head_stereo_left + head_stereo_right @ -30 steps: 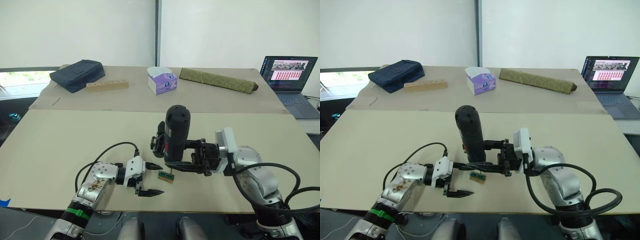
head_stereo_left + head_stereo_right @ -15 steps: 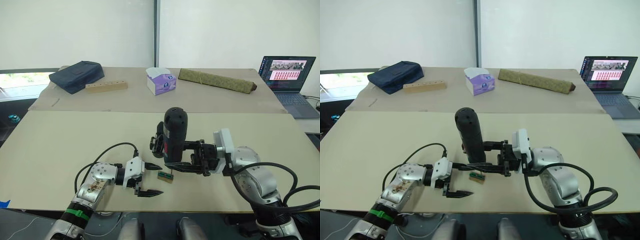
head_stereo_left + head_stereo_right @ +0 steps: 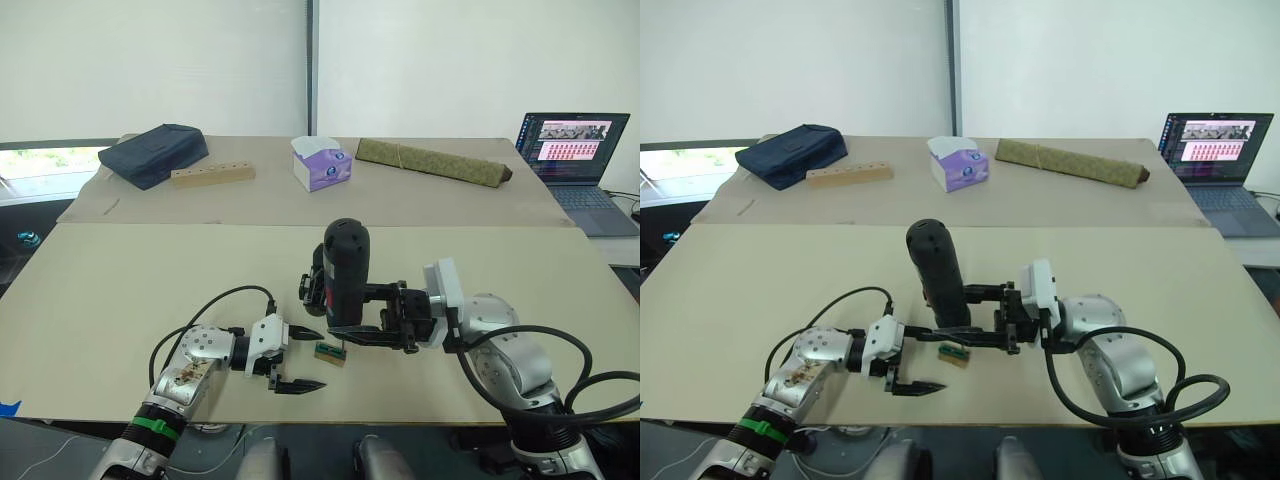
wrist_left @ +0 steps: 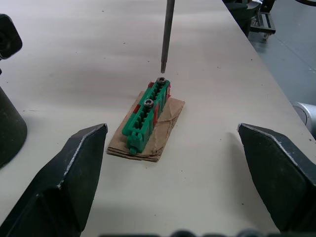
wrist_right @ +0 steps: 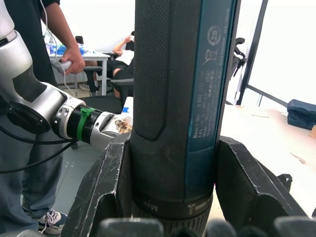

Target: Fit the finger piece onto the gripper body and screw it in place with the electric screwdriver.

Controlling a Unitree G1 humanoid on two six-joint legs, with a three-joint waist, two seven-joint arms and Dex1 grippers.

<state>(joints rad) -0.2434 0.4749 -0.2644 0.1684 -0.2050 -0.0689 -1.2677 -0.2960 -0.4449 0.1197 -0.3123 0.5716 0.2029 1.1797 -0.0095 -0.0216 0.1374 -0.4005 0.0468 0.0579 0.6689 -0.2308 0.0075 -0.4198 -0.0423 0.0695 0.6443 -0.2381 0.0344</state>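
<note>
Left eye view: the electric screwdriver (image 3: 343,272) is a thick matte-black cylinder with a rounded top, standing nearly upright, its thin bit pointing down. The right gripper (image 3: 352,322) reaches in sideways with a bent forearm, its black fingers clamped around the tool's lower barrel. The left gripper (image 3: 297,358) lies low over the table (image 3: 120,290), forearm level, its two fingers spread apart. A small green block on brown card (image 3: 331,353) sits just ahead of the left gripper's tips, directly under the tool. The gripper body (image 3: 315,285) is a dark shape just behind the screwdriver, mostly hidden by it.

Right eye view: the same arrangement; the screwdriver rises from the right gripper's clasp, with the block just below it and near the left gripper's open fingers.

Left wrist view: the left fingers (image 4: 64,182) stand wide apart with the green block between and beyond them. Two screw heads sit in it, and the metal bit (image 4: 168,34) hangs tip-down just above the farther one.

Right wrist view: the barrel, with a teal label panel, is held tight between both right fingers (image 5: 101,192). A person (image 5: 47,29) stands beyond.
</note>
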